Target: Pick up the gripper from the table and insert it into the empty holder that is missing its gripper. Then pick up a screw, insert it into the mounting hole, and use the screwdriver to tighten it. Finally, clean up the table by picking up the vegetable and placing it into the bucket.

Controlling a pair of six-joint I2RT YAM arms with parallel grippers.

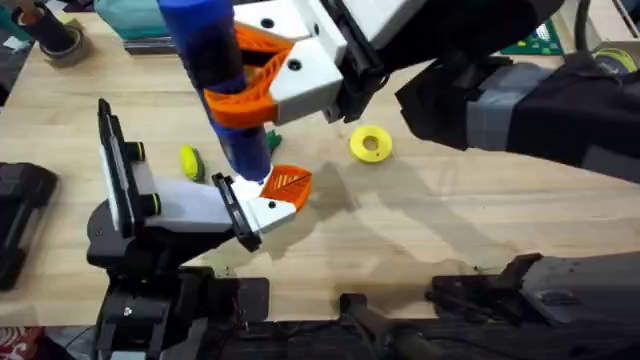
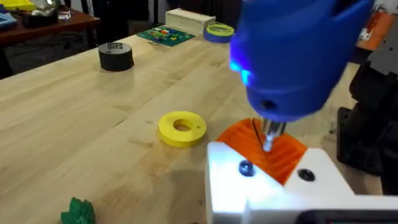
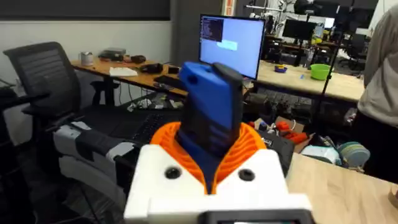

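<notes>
My right gripper [image 1: 255, 75] reaches across from the right, shut on the blue screwdriver [image 1: 213, 60] between its orange ribbed pads [image 3: 249, 146]. The screwdriver [image 2: 292, 56] points down, and its metal bit [image 2: 268, 135] is above the orange ribbed gripper [image 2: 277, 152] seated in the white holder [image 2: 273, 193]. That holder [image 1: 262, 208] is a jaw tip of my left gripper [image 1: 215, 178], whose jaws are shut with nothing held. A dark screw [image 2: 246, 168] sits in the holder's face. The green vegetable [image 2: 78, 211] lies on the table [image 1: 450, 220].
A yellow flat ring [image 1: 371, 143] lies right of the holder. In the left wrist view a black tape roll [image 2: 115, 56] and a blue tape roll [image 2: 217, 31] sit far back on the table. A small yellow-green piece [image 1: 190, 162] lies near the left gripper.
</notes>
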